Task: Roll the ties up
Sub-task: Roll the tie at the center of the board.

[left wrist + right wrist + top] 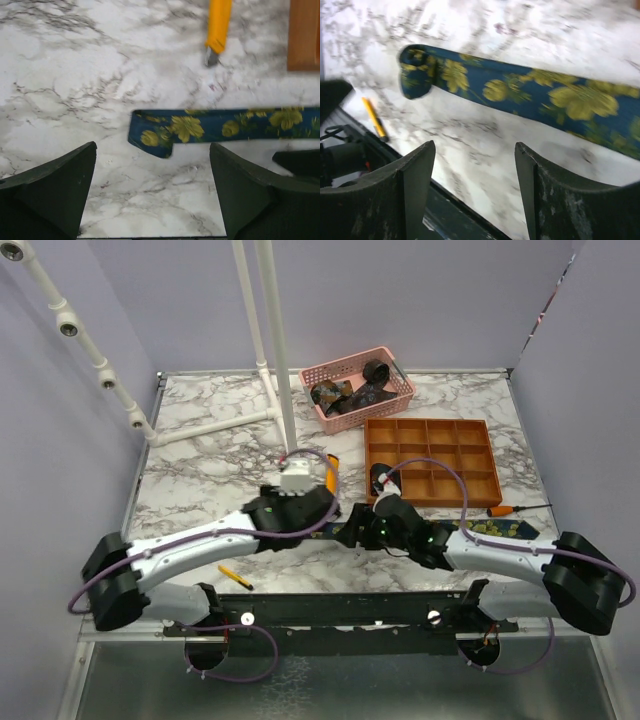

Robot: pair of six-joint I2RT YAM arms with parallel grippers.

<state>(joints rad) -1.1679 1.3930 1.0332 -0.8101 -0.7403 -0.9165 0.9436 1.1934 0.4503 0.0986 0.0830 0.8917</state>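
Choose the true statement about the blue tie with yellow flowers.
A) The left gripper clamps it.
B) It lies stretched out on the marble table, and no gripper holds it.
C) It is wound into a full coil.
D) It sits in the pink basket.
B: both wrist views show the tie lying on the table, with the left gripper and the right gripper open and off it.

Ahead of the left fingers [50, 195], the tie [215, 125] runs off the right edge, so its far length is unseen. Beyond it, the yellow knife [218, 25] and orange tray [303, 35] are cut by the top edge. The right wrist view is blurred. From above, the right gripper and wrist cover the tie's middle.
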